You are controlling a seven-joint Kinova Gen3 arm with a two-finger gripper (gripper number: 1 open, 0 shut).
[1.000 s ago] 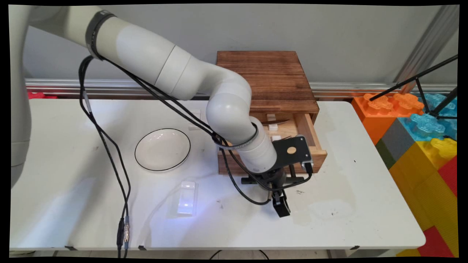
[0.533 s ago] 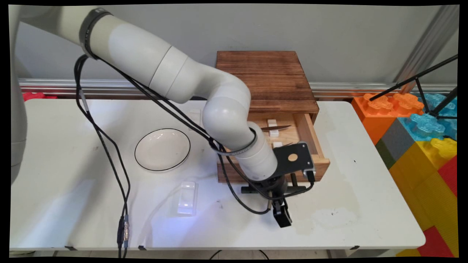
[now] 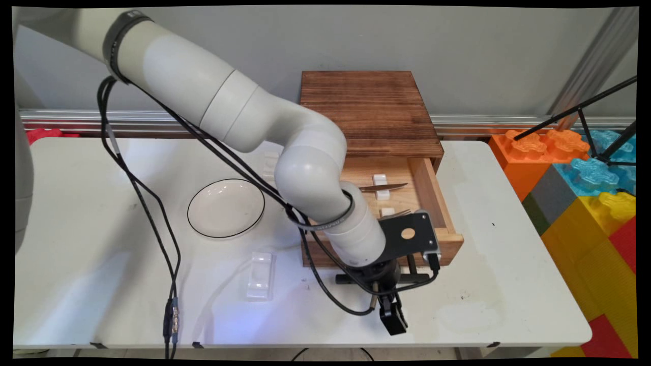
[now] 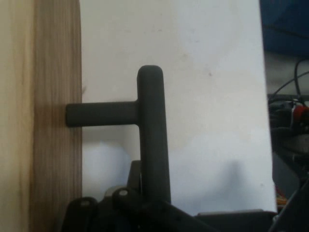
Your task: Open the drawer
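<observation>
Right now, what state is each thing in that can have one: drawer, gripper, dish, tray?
Drawer: pulled well out of the wooden box, a knife lying inside.
Gripper: at handle of the drawer, cannot tell whether open or closed.
Dish: upright on the table, nothing in it.
Small clear tray: flat on the table, nothing in it.

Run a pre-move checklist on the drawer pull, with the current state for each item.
1. Gripper at the drawer's black handle: ok.
2. Fingers clamped on the handle bar: cannot tell, hidden in both views.
3. Drawer out of the wooden box: ok, partly open.
4. Knife and fork lying inside the drawer: ok.
5. Table in front of the drawer free: ok.
6. Bowl and small white tray apart from the arm: ok.
</observation>
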